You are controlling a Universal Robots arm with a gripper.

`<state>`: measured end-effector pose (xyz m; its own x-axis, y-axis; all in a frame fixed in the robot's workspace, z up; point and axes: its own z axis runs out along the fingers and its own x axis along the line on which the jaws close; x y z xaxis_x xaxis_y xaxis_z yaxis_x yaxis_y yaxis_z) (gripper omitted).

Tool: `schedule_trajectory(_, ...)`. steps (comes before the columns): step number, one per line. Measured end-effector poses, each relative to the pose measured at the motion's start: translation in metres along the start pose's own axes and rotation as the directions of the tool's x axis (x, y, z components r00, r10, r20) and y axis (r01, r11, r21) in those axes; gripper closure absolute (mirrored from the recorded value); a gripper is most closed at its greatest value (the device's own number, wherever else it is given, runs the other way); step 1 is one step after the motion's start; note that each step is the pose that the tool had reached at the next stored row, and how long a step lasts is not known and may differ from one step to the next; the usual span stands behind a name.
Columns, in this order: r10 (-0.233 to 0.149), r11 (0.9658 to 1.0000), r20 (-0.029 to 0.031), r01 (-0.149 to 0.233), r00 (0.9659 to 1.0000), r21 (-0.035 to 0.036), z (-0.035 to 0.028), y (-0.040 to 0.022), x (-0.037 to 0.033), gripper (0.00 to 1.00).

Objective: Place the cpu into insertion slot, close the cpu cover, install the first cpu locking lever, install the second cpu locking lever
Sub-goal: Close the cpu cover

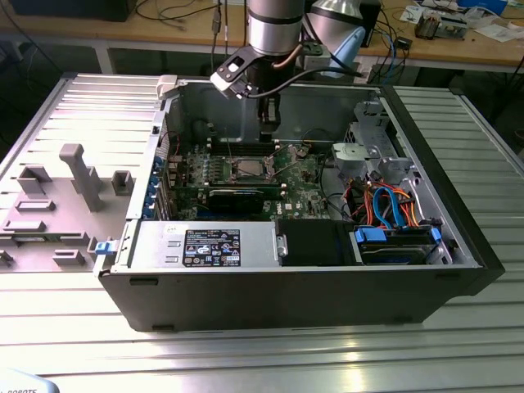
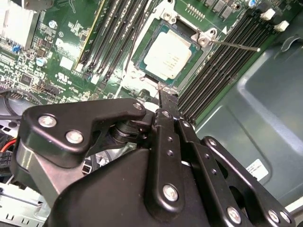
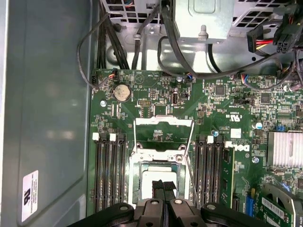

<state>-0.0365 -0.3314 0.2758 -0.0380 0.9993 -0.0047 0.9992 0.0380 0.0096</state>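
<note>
Exterior view: one open case (image 1: 286,295) on the worktop (image 1: 246,360). End effector (image 1: 268,131) hangs above the slot (image 1: 250,168), one black card (image 1: 237,196) just beside the slot. Slot contents too small to tell.

Second wrist view: one cpu (image 2: 168,56) seated in the slot, two memory banks (image 2: 215,64) flanking, one lever rod (image 2: 234,46) jutting sideways. Fingers (image 2: 166,109) together, gripping nothing, tips at the slot's edge.

First wrist view: cover (image 3: 163,121) open beyond the slot. Fingers hide part of the cpu.

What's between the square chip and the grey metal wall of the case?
Long black memory slots lie there, beside the cpu, in the first wrist view.
</note>
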Motion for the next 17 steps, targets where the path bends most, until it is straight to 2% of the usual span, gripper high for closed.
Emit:
schedule_trajectory(14, 0.000, 1.0000, 0.0000, 0.000, 1.0000, 0.0000, 0.0002, 0.0192, -0.0007, 0.89)
schedule_trajectory(17, 0.000, 1.0000, 0.0000, 0.000, 1.0000, 0.0001, 0.0002, 0.0200, -0.0008, 0.89)
